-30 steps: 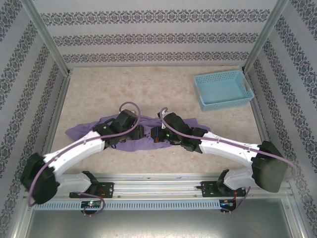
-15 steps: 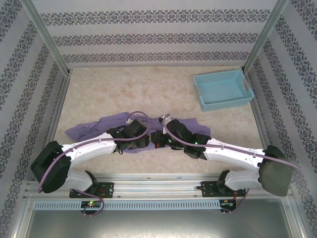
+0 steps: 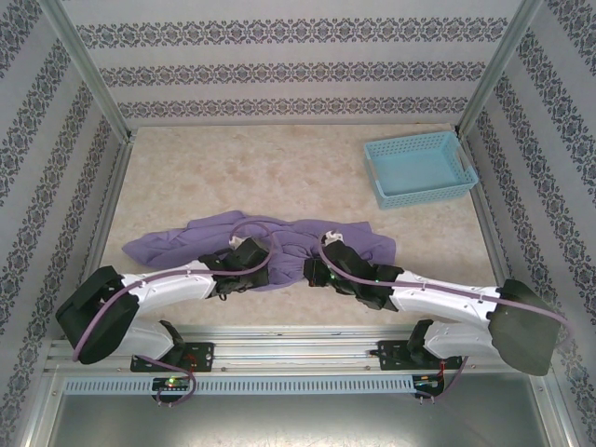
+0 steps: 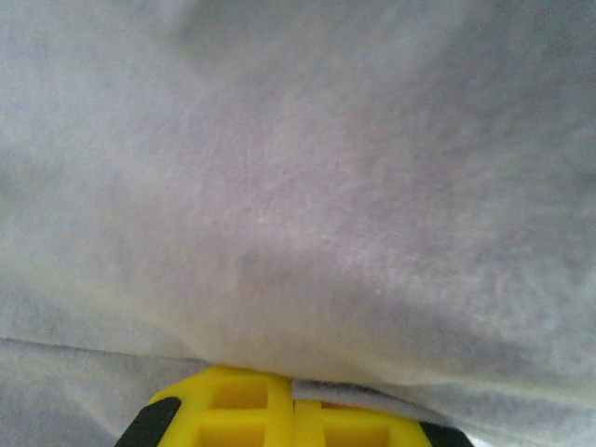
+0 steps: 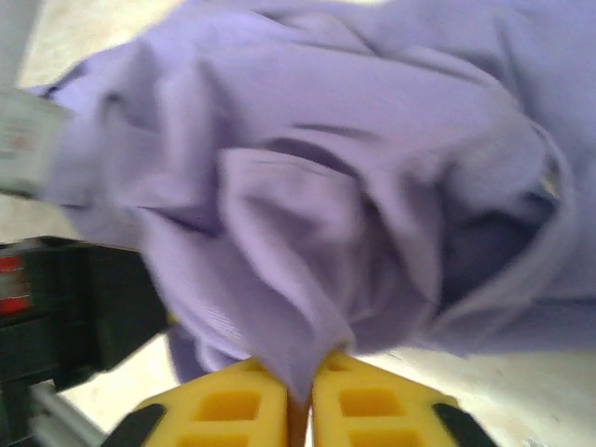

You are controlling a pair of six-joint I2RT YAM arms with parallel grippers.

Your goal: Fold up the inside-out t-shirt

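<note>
Lowered and newly closed, left gripper pinches the inside-out t-shirt; right gripper pinches it too.

The t-shirt is soft, matt lavender cloth, finely fuzzy up close and heavily creased. The desk looks smooth, with a beige marbled finish and a faint sheen. The basket is light blue lattice plastic. The right hand has matt yellow moulded-plastic fingers. The frame rails are dull metal.

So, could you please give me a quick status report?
Left hand shut on t-shirt. Right hand pinching it too. T-shirt bunched, unfolded. Basket well clear.
</note>
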